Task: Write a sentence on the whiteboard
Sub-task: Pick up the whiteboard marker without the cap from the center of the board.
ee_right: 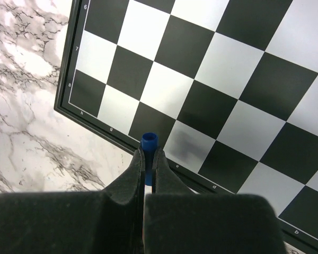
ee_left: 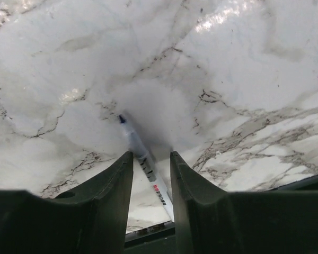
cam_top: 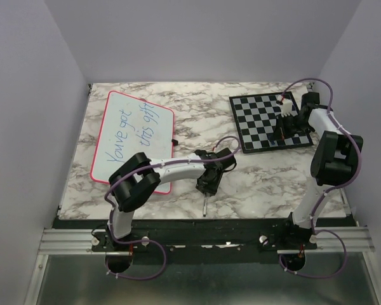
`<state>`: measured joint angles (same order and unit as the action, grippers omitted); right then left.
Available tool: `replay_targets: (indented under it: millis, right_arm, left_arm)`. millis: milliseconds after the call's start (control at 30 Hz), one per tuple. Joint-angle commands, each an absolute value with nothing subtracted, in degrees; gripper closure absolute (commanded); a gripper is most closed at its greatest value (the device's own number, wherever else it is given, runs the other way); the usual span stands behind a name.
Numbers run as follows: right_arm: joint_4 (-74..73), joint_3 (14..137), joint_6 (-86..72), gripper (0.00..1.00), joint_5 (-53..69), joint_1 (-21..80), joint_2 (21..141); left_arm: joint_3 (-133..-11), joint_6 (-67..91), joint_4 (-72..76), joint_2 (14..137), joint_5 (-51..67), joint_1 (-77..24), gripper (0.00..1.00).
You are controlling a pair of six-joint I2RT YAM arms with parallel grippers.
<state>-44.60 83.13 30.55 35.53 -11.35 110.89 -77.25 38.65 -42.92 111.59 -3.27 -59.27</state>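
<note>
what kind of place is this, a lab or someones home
Most likely a robotics lab test cell, not a home: the left arm and right arm are bolted to a metal rail at a marble-patterned table, plain walls box it in, and a whiteboard and chessboard serve as props.

The white, grey-veined marble-look tabletop gleams glossy. The flat white pink-rimmed whiteboard looks smooth, the black-and-grey checkered chessboard satiny, the small blue cap matt plastic.
</note>
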Motion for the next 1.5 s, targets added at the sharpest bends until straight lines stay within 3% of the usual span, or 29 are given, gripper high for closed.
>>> replay_targets:
  millis: [0,600,700,733,833,1100,1467]
  right_arm:
    - [-45.2,82.6,31.7,1.00,37.4,-11.6,109.4]
    - [-45.9,81.9,31.6,1.00,39.1,-11.4,107.8]
    - [-45.8,81.6,32.0,1.00,39.5,-11.4,107.6]
    - [-45.6,81.5,32.2,1.00,39.5,-11.5,107.6]
    - [-45.3,81.9,32.2,0.99,38.6,-11.4,108.6]
    - [-46.3,83.1,36.7,1.00,38.1,-11.3,111.4]
    - [-58.7,71.0,62.4,0.99,40.0,-8.6,105.0]
  left_arm:
    - [-69.3,38.8,-33.4,112.4,4.8,-59.2,0.62]
    - [-62.8,34.0,-40.9,107.1,3.5,-61.1,0.66]
    - [-63.5,32.1,-41.2,108.3,2.7,-61.2,0.81]
    - [-64.1,31.4,-41.2,108.6,2.2,-61.3,0.90]
    - [-65.1,28.0,-40.6,109.9,1.4,-61.3,1.00]
    - [-72.3,10.9,-41.6,111.9,-2.1,-61.2,1.00]
    - [-75.8,-17.1,-36.7,113.0,-0.1,-61.1,1.00]
